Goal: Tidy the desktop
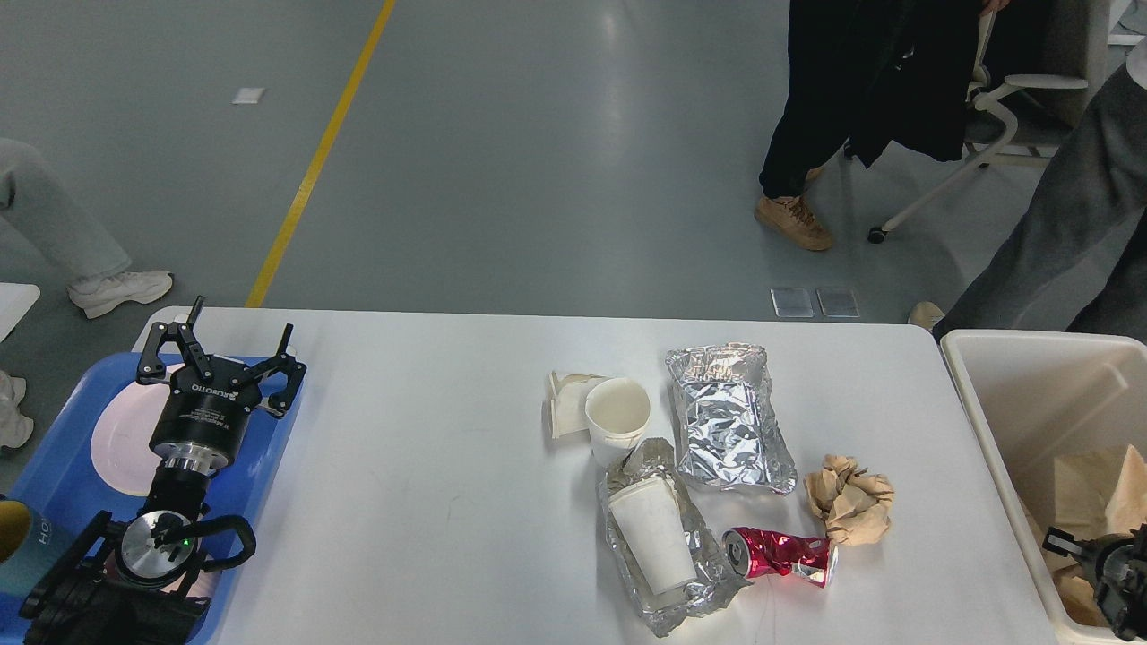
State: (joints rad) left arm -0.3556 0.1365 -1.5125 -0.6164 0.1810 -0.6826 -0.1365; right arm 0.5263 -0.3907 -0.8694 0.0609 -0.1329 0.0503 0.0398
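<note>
The white desktop (430,466) carries litter at its centre right: an upright white paper cup (616,414), folded white paper (566,403), a crumpled foil sheet (730,421), a second paper cup (654,537) lying on foil, a crushed red can (781,555) and a brown paper ball (851,511). My left gripper (240,324) is open and empty above the blue tray (54,466), far left of the litter. My right gripper (1102,564) is dark and partly cut off over the cream bin (986,403); I cannot tell its fingers apart.
The blue tray holds a white plate (116,439) and a teal cup (13,546) at its near corner. Brown paper (1093,502) lies in the bin. People's legs and an office chair (995,116) stand beyond the table's far edge.
</note>
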